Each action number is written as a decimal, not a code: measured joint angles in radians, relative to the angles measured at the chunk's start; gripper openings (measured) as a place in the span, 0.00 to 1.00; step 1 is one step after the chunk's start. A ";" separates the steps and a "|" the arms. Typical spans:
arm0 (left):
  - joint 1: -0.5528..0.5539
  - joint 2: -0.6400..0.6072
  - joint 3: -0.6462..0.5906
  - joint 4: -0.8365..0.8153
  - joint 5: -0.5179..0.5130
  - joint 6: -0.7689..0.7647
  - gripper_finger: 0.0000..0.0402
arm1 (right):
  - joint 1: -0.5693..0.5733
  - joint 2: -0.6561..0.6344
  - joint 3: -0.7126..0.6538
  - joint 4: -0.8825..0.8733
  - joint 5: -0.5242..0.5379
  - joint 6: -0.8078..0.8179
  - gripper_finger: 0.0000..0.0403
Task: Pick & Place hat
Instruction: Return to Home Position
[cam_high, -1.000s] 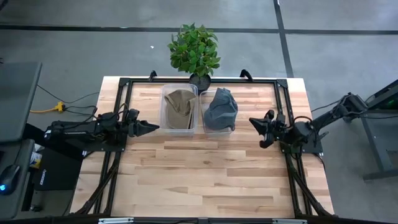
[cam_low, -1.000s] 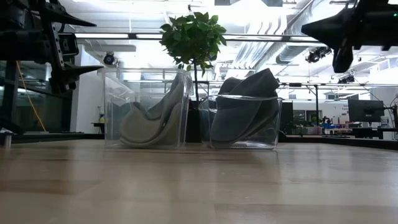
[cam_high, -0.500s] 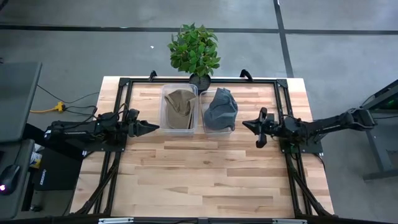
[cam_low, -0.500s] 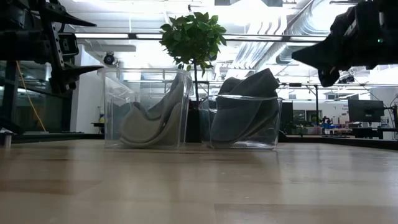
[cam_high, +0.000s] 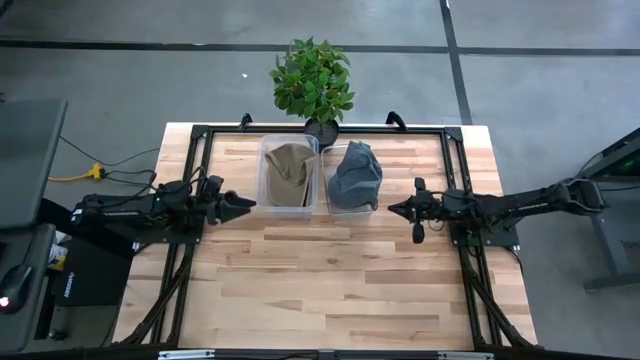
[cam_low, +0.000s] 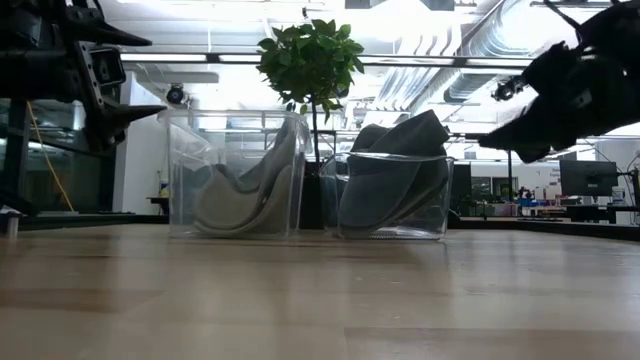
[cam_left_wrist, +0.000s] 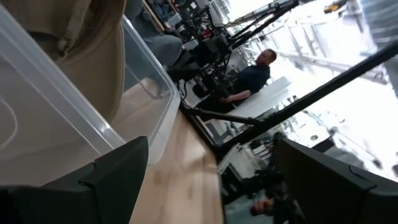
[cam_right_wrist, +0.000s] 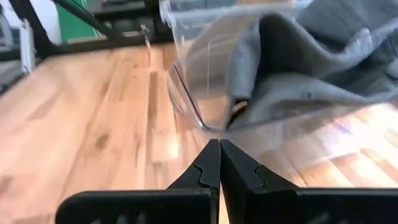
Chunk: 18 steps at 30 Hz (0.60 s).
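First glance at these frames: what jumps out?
Two clear bins side by side at the table's far middle: the left bin holds a brown cap, the right bin a gray cap. A potted plant stands behind them; left gripper and right gripper flank the bins, holding nothing.

You have both caps in their bins. The brown cap (cam_high: 289, 172) lies crumpled in the left transparent bin (cam_high: 263, 195). It is slumped low on the outer side, and its cloth climbs the wall that faces the other bin, nearly to the rim. The gray cap (cam_high: 355, 175) sits bunched and folded in the right transparent bin (cam_high: 326, 200), and its highest fold pokes up above the rim. The two clear bins stand upright side by side, just apart, at the middle of the worktop's (cam_high: 330, 270) far edge.
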<state>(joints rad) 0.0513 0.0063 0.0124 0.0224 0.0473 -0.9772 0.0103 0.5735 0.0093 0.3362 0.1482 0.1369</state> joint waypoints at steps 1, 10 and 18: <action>0.000 0.000 0.000 -0.001 -0.001 0.023 0.87 | -0.004 0.000 0.000 -0.013 0.001 -0.008 0.00; 0.000 0.001 0.000 -0.015 -0.003 0.318 0.87 | -0.038 0.000 0.000 -0.018 0.063 -0.059 0.00; 0.001 0.001 0.000 -0.011 -0.006 0.370 0.87 | -0.038 0.000 0.000 -0.018 0.085 -0.060 0.00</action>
<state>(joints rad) 0.0521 0.0074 0.0124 0.0117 0.0413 -0.6071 -0.0280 0.5735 0.0091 0.3183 0.2331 0.0772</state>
